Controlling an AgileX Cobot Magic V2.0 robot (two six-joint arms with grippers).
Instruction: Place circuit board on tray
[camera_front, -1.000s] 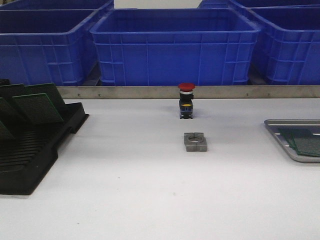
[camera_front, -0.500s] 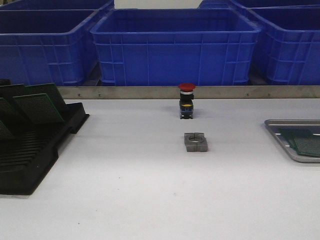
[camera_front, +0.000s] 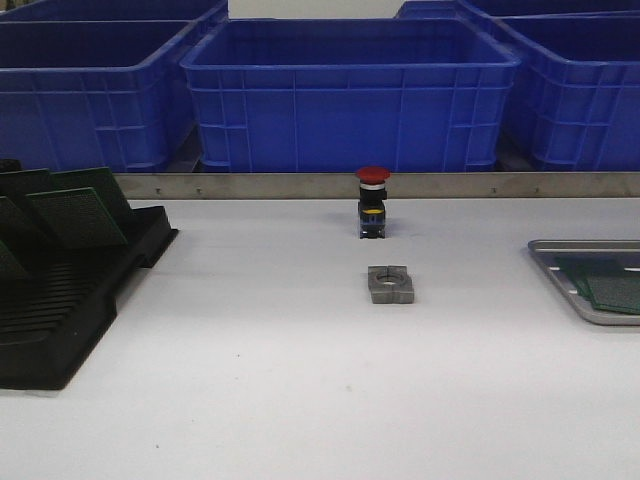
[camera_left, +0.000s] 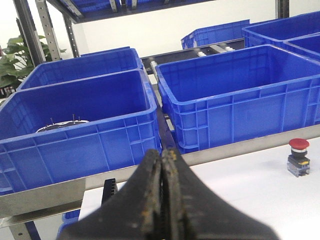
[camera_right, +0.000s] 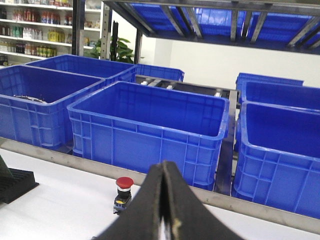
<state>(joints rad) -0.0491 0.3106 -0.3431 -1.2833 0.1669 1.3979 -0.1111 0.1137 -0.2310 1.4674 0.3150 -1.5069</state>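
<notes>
Front view: green circuit boards (camera_front: 75, 215) stand in the black slotted plastic rack (camera_front: 60, 310) at left; the silver-grey metal tray (camera_front: 560, 275) sits far right on the white surface (camera_front: 300, 400), boards already on it.

Left wrist view: left fingers (camera_left: 162, 165) pressed together, empty; they should spread before descending on a board's top edge.

Right wrist view: right fingers (camera_right: 162, 172) likewise closed, empty.

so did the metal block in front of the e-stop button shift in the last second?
No. The metal block sits at the same spot below the red button, same gap to it and to the tray in all front frames.
</notes>
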